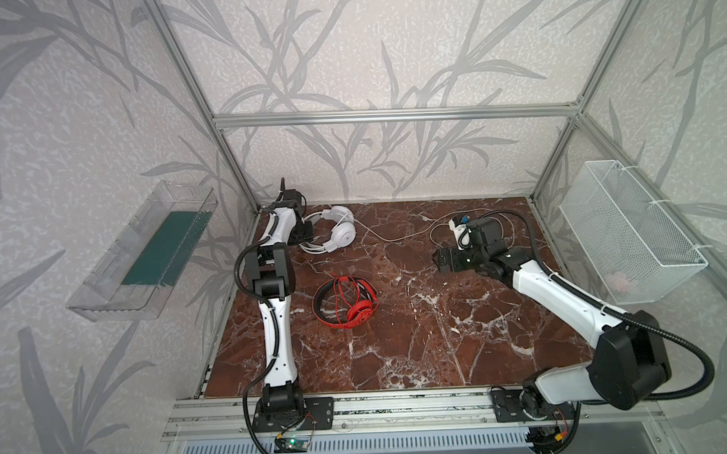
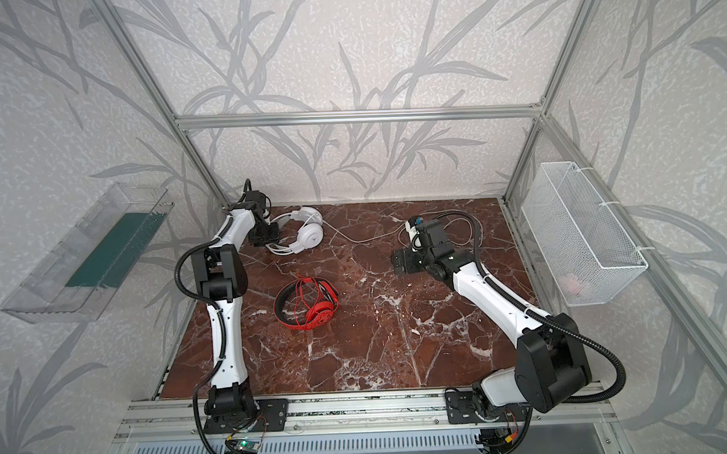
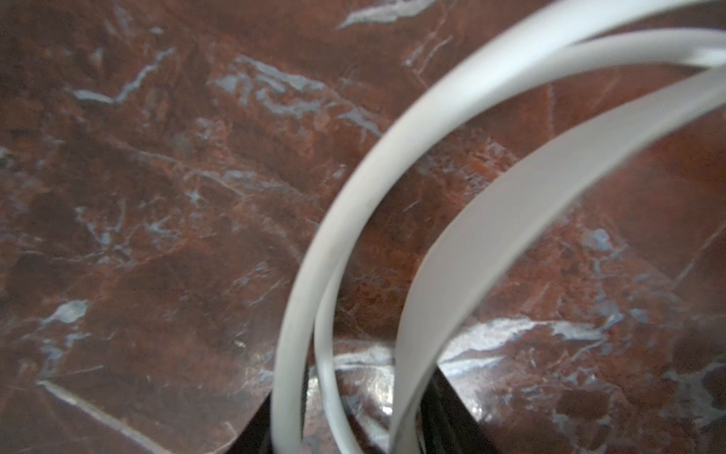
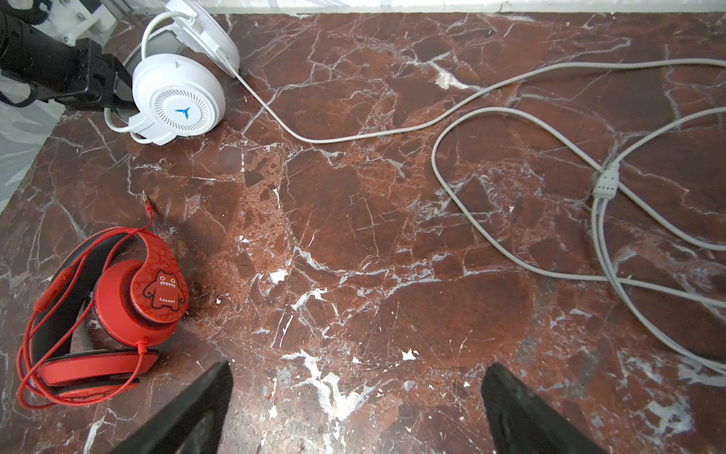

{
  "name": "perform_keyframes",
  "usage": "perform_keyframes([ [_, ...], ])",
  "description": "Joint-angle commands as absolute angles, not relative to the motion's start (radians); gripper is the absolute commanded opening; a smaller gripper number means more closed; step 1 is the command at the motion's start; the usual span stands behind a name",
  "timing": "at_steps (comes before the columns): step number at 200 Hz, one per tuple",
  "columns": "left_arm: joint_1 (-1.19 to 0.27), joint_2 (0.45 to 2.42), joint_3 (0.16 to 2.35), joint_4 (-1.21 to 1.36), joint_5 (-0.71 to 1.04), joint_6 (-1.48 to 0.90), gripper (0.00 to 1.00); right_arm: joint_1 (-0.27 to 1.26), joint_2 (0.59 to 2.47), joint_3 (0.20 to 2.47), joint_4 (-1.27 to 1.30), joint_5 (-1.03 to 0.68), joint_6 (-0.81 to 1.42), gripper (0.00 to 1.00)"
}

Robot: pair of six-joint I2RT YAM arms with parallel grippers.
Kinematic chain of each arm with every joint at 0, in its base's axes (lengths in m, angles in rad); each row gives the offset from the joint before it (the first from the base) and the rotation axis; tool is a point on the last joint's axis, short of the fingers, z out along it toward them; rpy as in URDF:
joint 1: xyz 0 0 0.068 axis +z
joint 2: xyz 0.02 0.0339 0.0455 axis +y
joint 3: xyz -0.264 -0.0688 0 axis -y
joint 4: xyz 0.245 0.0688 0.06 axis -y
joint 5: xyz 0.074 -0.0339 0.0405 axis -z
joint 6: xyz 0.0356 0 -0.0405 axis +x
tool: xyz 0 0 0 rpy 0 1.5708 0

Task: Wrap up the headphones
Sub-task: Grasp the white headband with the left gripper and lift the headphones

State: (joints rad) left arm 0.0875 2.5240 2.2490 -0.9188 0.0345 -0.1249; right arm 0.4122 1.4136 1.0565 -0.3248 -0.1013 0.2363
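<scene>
One pair seemingly done: red headphones (image 1: 360, 312), wound.
White headphones (image 1: 342, 236): cable (image 4: 353, 135) loose on tabletop (image 1: 420, 338).
Left hand (image 1: 309, 234): astride headband (image 3: 491, 236), grip unclear.
Right hand (image 4: 357, 367): wide, empty.

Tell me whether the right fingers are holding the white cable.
No: the right gripper has its fingers apart with nothing between them, and the white cable lies loose on the table.

left gripper (image 1: 309, 235) at white headphones (image 1: 340, 234): grip on headband (image 3: 491, 236) untellable, fingertips hidden | headband: blurred close-up, fingers (image 3: 455, 428) cut off | white cable (image 4: 326, 140): runs out of frame | wire basket (image 1: 628, 227), far from headphones: pinkish blur (image 1: 619, 283) unidentifiable
</scene>
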Motion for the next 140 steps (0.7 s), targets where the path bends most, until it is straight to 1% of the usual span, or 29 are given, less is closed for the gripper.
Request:
perform_keyframes([
  [1,0.075,2.512,2.211,-0.962,0.045,-0.121,0.39,0.408,1.414,1.074,-0.333,-0.085,0.236,0.99],
  [21,0.073,2.493,2.204,-0.961,0.062,-0.137,0.33,0.408,1.417,1.074,-0.333,-0.086,0.23,0.99],
  [36,0.072,2.477,2.196,-0.956,0.077,-0.15,0.26,0.408,1.416,1.072,-0.333,-0.087,0.228,0.99],
  [45,0.072,2.469,2.192,-0.95,0.085,-0.16,0.19,0.408,1.415,1.069,-0.333,-0.086,0.226,0.99],
  [59,0.067,2.453,2.185,-0.944,0.11,-0.163,0.11,0.408,1.411,1.062,-0.33,-0.083,0.224,0.99],
  [69,0.062,2.444,2.178,-0.939,0.11,-0.165,0.0,0.408,1.41,1.059,-0.33,-0.082,0.22,0.99],
  [114,0.053,2.4,2.193,-0.933,0.13,-0.214,0.0,0.407,1.401,1.05,-0.331,-0.068,0.202,0.99],
  [140,0.051,2.368,2.221,-0.933,0.177,-0.258,0.0,0.406,1.398,1.048,-0.331,-0.068,0.192,0.99],
])
